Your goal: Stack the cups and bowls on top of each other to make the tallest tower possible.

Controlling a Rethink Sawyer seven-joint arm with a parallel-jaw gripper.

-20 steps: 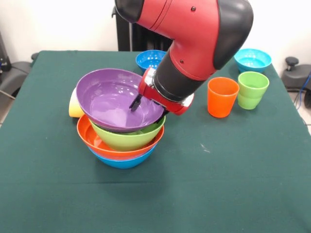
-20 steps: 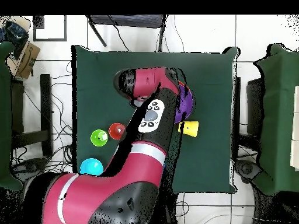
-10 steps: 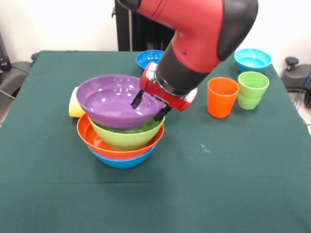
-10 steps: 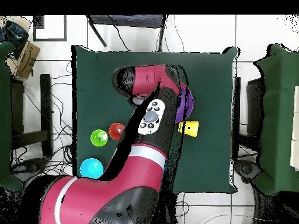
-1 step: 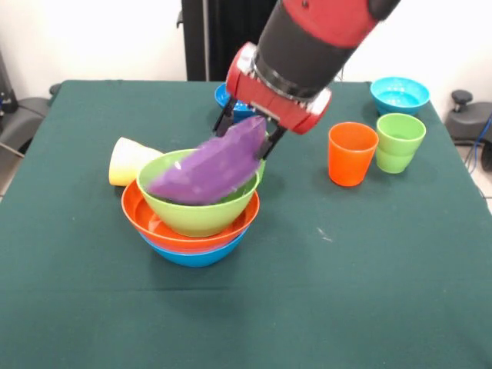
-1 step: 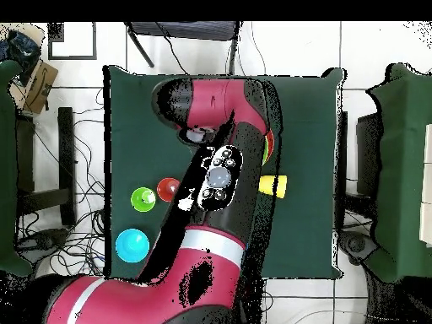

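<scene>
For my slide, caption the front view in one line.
Sawyer gripper tilts the purple bowl steeply over the lime green bowl in the tower.

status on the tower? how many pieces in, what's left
Done: blue bowl, orange bowl and lime green bowl sit nested.
In hand: the purple bowl is tilted steeply over the lime one, blurred, right under the gripper; whether it is gripped is unclear.
Left: yellow cup on its side, orange cup, light green cup, turquoise bowl and dark blue bowl.
</scene>
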